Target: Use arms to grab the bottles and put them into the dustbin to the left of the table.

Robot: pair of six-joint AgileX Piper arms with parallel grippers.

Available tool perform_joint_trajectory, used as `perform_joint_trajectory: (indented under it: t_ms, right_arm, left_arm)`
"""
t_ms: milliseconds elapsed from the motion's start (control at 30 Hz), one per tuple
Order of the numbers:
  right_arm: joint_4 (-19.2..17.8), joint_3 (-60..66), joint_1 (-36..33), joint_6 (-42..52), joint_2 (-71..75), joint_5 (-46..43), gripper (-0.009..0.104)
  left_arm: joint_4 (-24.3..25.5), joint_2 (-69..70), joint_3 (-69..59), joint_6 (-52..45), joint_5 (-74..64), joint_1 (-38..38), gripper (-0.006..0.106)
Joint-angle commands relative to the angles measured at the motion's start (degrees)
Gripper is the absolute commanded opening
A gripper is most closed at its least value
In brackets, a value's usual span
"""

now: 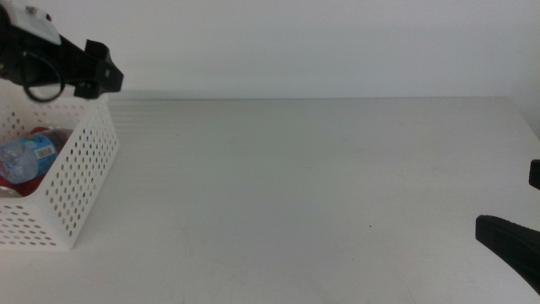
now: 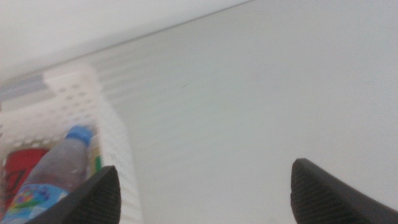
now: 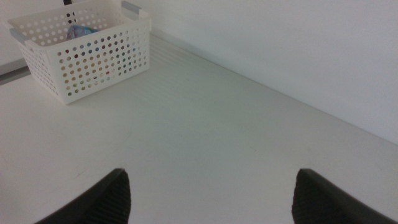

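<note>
Above dustbin (image 1: 63,190), left gripper (image 2: 202,193) agape, empty.

Layout as I see it from my station:

- Dustbin (image 1: 74,190): on the table (image 1: 321,186), at its far-left edge.
- Water bottle (image 1: 25,158): inside the dustbin, lying on its side.
- Can (image 2: 22,169): inside the dustbin, beside the water bottle, partly under it.
- Left gripper (image 1: 105,76): above the dustbin's far right corner, jaws apart with nothing between them.
- Right gripper (image 1: 510,241): high above the near right of the table, well apart from the dustbin, jaws spread.
</note>
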State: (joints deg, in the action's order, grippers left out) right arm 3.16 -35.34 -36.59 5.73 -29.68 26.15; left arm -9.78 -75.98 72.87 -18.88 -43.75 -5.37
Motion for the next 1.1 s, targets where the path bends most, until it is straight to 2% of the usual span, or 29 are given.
perform_joint_trajectory:
  t_ms: [0, 233, 467, 1067]
  right_arm:
    - [-0.5, -1.6, -0.1, 0.5, -0.2, -3.8, 0.068]
    - [-0.5, -1.6, -0.1, 0.5, -0.2, -3.8, 0.068]
    - [-0.5, -1.6, -0.1, 0.5, -0.2, -3.8, 0.068]
    - [-0.5, -1.6, -0.1, 0.5, -0.2, -3.8, 0.068]
  left_arm:
    - [-1.1, 5.1, -1.1, 0.9, 5.2, -2.0, 0.090]
    - [-1.6, 15.2, -11.1, 1.5, 11.7, -7.2, 0.090]
    - [-0.4, 23.2, -18.1, 4.1, 15.6, -7.5, 0.090]
    - [-0.7, 25.2, -18.5, 4.1, 22.8, -7.5, 0.089]
